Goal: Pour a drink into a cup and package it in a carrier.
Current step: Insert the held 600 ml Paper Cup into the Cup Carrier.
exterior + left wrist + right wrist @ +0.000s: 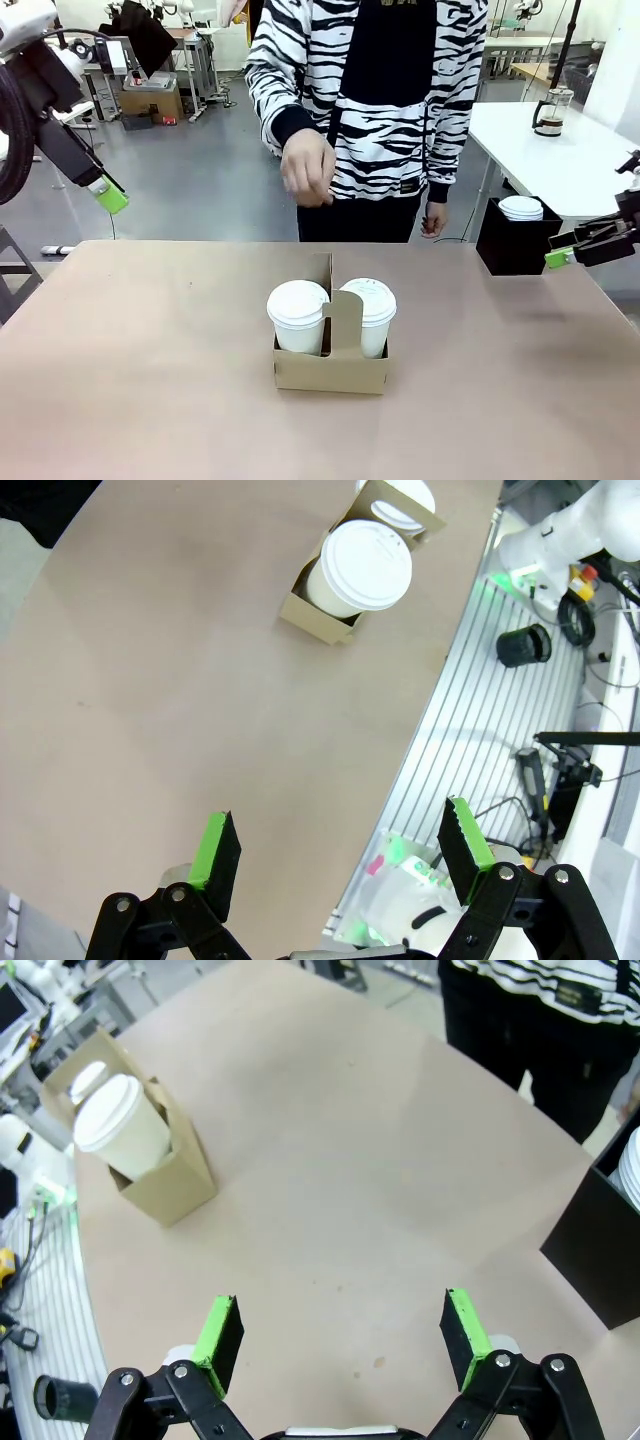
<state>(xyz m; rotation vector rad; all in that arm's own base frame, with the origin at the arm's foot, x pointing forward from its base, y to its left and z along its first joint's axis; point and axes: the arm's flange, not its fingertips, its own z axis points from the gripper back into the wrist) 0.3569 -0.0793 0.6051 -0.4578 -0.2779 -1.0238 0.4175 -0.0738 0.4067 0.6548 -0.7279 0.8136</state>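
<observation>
Nearest, mid-table: carrier (330,368) upright, two lidded white cups (298,316) seated in its slots, handle tab between them. Left gripper (340,865) raised off the table's left edge, jaws spread, empty. Person's hand (307,170) hangs beyond. Right gripper (340,1335) near the black holder (513,245), jaws spread, empty.
</observation>
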